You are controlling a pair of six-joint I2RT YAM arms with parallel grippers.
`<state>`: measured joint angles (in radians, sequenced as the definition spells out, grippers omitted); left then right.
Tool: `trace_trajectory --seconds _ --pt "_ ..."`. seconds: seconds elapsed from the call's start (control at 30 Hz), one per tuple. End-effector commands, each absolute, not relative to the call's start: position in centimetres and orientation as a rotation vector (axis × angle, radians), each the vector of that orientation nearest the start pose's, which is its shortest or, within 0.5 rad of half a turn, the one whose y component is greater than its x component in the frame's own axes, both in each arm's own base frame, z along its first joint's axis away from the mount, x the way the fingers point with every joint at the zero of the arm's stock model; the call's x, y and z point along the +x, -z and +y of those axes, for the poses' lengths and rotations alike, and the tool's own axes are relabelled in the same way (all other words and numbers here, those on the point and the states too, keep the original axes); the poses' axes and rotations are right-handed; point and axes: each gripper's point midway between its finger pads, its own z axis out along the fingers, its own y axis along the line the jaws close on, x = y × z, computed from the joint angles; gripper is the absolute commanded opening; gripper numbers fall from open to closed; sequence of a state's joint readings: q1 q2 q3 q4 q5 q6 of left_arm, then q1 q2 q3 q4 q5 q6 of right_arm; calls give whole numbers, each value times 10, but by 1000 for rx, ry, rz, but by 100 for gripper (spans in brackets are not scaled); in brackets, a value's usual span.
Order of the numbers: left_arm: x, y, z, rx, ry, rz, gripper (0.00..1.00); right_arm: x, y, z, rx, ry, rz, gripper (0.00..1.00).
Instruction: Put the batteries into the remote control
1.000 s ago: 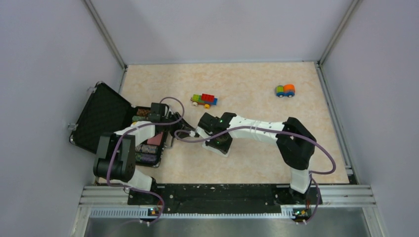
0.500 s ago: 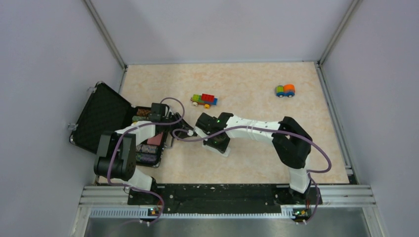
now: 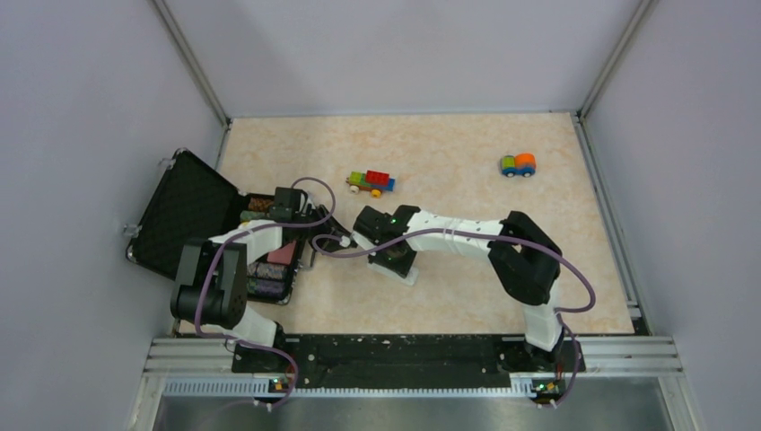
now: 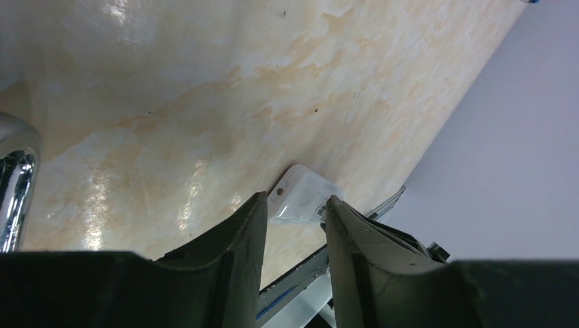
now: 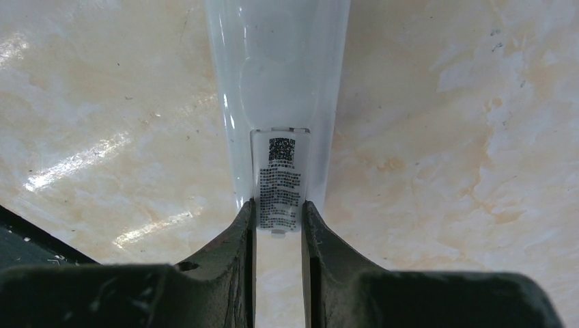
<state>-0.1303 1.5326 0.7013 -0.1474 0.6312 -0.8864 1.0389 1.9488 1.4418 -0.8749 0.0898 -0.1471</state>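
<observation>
The left wall [image 3: 81, 135] is plain grey and stands far to the left of the remote [image 3: 406, 272]. Next comes a black case [image 3: 184, 211], lying open, well to the left of the remote, with its lid tipped back toward that wall. The table [image 3: 467, 135] is pale and sandy with orange blotches; it is shiny, and the lights make bright smears on it. The left gripper [image 4: 295, 200] hangs just to the left of the remote, low over the table; its two fingers have a small gap between them. A white piece [image 4: 304, 195] shows at its tips, and I cannot tell if the fingers touch it or hold it. A brick car [image 3: 371, 182] sits behind the remote, a bit to the left, near but not touching. The remote lies flat on the table with its back side up. The right gripper [image 5: 277, 203] is closed on the small labelled battery cover, over the near end of the remote, one of its fingers [image 5: 244, 229] on each side of the label. A little car [image 3: 518, 164], orange, green and blue, stands well to the right of the remote and farther back. A metal rail [image 3: 619, 346] runs along the table's edge, nearer than the remote. The right wall [image 3: 691, 162] is grey too.
</observation>
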Motion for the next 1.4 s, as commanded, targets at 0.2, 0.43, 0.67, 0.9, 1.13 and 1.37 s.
trace_trajectory --seconds 0.2,0.43,0.67,0.9,1.13,1.37 --pt "295 -61 -168 -698 1174 2573 42 207 -43 320 -1627 -15 2416 14" --pt "293 -60 -168 -695 1177 2577 42 203 -40 322 -1671 -36 2430 21" --pt "292 -60 -167 -697 1172 2580 42 207 -42 326 -1665 -31 2417 31" --pt "291 -62 -167 -692 1172 2576 41 213 -56 329 -1618 -42 2392 55" --pt "291 -64 -166 -692 1163 2574 42 217 -93 337 -1504 -193 2351 68" --pt "289 -65 -164 -687 1142 2574 42 214 -105 329 -1285 -374 2428 31"
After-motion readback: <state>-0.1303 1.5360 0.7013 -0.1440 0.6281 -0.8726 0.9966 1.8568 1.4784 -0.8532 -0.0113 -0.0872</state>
